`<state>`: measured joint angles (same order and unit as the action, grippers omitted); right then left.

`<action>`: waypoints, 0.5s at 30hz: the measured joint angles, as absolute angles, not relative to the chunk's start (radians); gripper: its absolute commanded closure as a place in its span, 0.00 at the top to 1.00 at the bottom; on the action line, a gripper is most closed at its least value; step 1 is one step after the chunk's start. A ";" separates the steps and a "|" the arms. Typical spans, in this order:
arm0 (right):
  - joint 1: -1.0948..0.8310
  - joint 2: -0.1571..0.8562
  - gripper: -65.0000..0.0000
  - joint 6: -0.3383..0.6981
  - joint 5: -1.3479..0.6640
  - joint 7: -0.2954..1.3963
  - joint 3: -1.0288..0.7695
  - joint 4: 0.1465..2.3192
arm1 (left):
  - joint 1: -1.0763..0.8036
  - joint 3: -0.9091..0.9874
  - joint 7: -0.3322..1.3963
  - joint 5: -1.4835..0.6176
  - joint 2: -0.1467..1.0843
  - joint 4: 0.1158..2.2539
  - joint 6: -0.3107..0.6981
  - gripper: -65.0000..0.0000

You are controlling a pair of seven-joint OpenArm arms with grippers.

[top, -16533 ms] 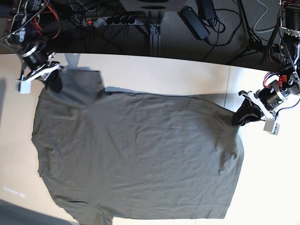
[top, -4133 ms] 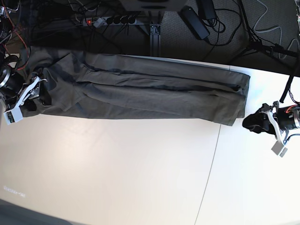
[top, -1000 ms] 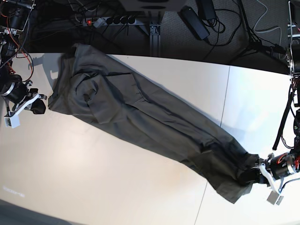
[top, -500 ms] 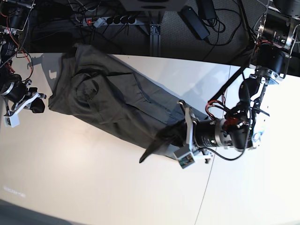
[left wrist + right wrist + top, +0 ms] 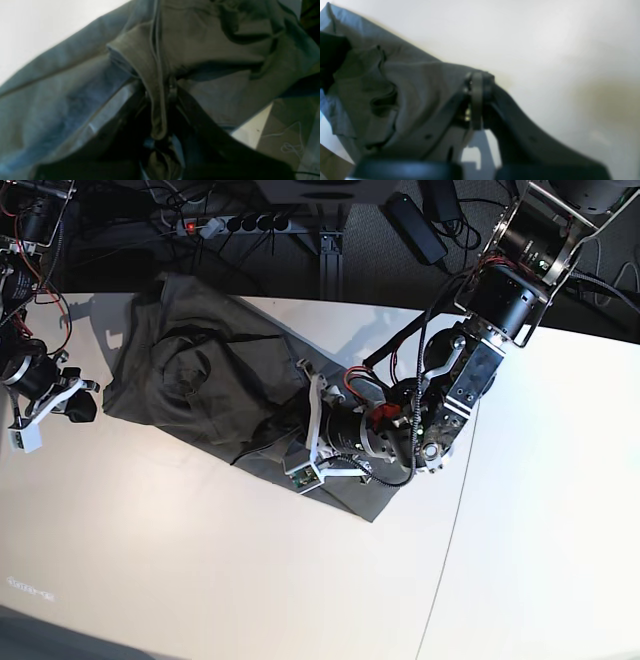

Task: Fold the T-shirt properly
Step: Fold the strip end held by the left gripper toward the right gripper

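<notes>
The dark grey-olive T-shirt lies as a long folded strip on the white table, running from the far left toward the middle. My left gripper reaches in from the right and is shut on the strip's lower end, which it holds doubled back over the cloth. The left wrist view shows its jaws pinching a hemmed fold of the T-shirt. My right gripper sits at the T-shirt's left edge. The right wrist view shows it shut and empty by the edge of the T-shirt.
The table's far edge runs just behind the T-shirt; beyond it are a power strip, cables and a black adapter. A seam crosses the table top right of centre. The left arm's body stretches across the middle.
My left gripper has carried the T-shirt's lower end further up and left, so the strip is now doubled and shorter. My right gripper has stayed at the left edge.
</notes>
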<state>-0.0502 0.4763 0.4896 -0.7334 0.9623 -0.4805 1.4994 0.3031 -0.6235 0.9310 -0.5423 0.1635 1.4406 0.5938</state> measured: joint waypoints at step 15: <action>-0.036 0.474 0.53 0.489 -0.865 1.111 -0.688 1.502 | 0.300 -0.623 1.018 -0.746 0.133 1.583 0.607 0.57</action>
<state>-0.0360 0.4736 0.4892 -0.8650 1.1107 -0.6884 1.5017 0.2996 -0.6228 1.0180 -0.7456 0.1329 1.5833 0.6067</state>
